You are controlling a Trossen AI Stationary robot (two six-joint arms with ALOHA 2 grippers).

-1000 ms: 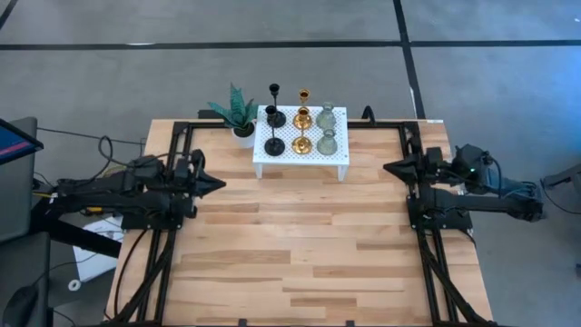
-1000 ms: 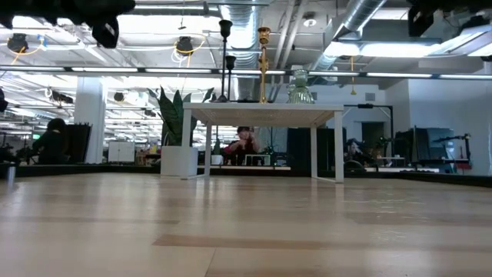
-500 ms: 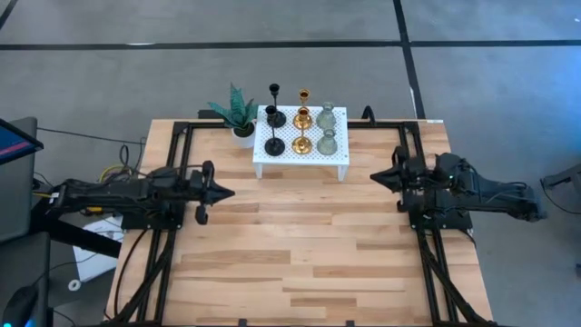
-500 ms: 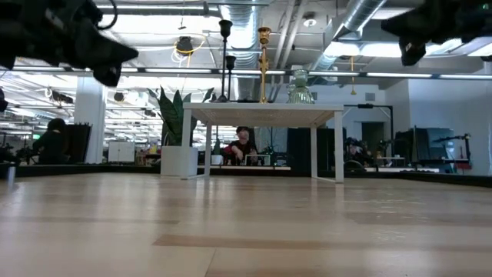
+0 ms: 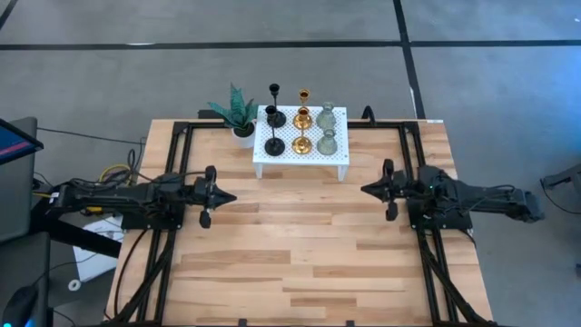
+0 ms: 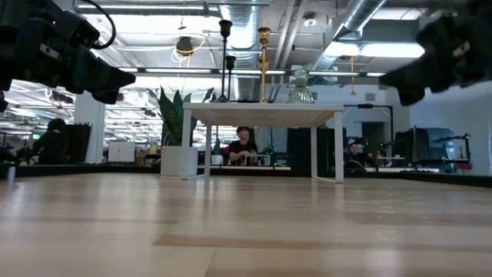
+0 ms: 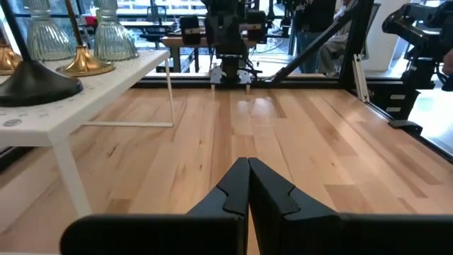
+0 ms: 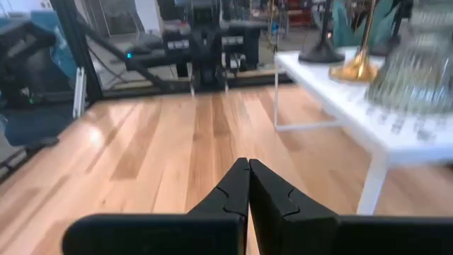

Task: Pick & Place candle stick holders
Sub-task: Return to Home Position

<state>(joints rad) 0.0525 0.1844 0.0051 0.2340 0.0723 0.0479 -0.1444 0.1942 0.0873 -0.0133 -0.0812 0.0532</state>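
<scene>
Six candle stick holders stand by their bases on the white perforated platform (image 5: 338, 153) at the table's far middle: two slim black ones (image 5: 274, 116), two gold ones (image 5: 302, 118) and two grey-green glassy ones (image 5: 327, 116). My left gripper (image 5: 232, 195) hovers shut and empty over the table's left part, pointing right. My right gripper (image 5: 365, 189) hovers shut and empty over the right part, pointing left. Both are nearer than the platform. In the left wrist view my shut fingers (image 7: 248, 185) face the other arm, with the platform edge (image 7: 85, 95) beside them.
A small green potted plant (image 5: 238, 113) stands just left of the platform. Black rail frames (image 5: 172, 173) run along the table's left and right sides. Bare wood lies between the grippers and toward the near edge. People sit in the room beyond (image 6: 244, 145).
Both arms have come lower, my grippers barely moving sideways. My right gripper has turned a little. The holders have stayed in place.
</scene>
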